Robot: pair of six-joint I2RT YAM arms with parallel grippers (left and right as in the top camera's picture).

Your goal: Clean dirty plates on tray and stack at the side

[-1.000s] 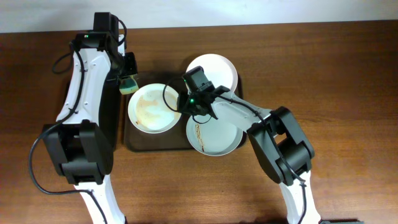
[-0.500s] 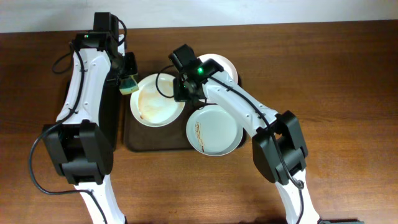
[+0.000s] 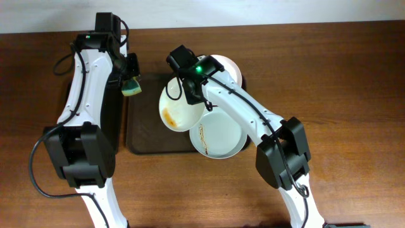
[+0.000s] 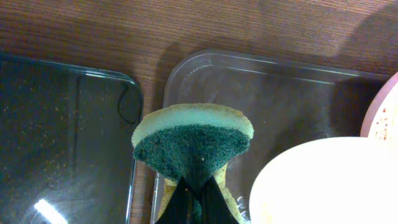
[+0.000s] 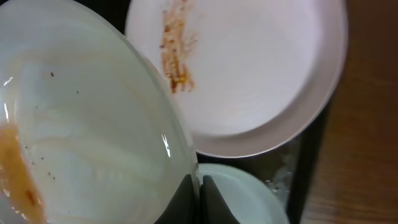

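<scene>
My right gripper is shut on the rim of a white dirty plate with a brown smear. It holds the plate tilted above the brown tray. In the right wrist view the fingers pinch that plate's edge. A pale bluish plate with a brown streak lies on the tray in front; it also shows in the right wrist view. A third white plate sits at the back, partly under the arm. My left gripper is shut on a green and yellow sponge at the tray's left rim.
A narrow black tray lies left of the brown tray, under my left arm; it also shows in the left wrist view. Bare wooden table surrounds both trays.
My right gripper has lifted the smeared plate off the tray's left part, carried it right and back, and tilted it up. My left arm and the sponge have not moved.
</scene>
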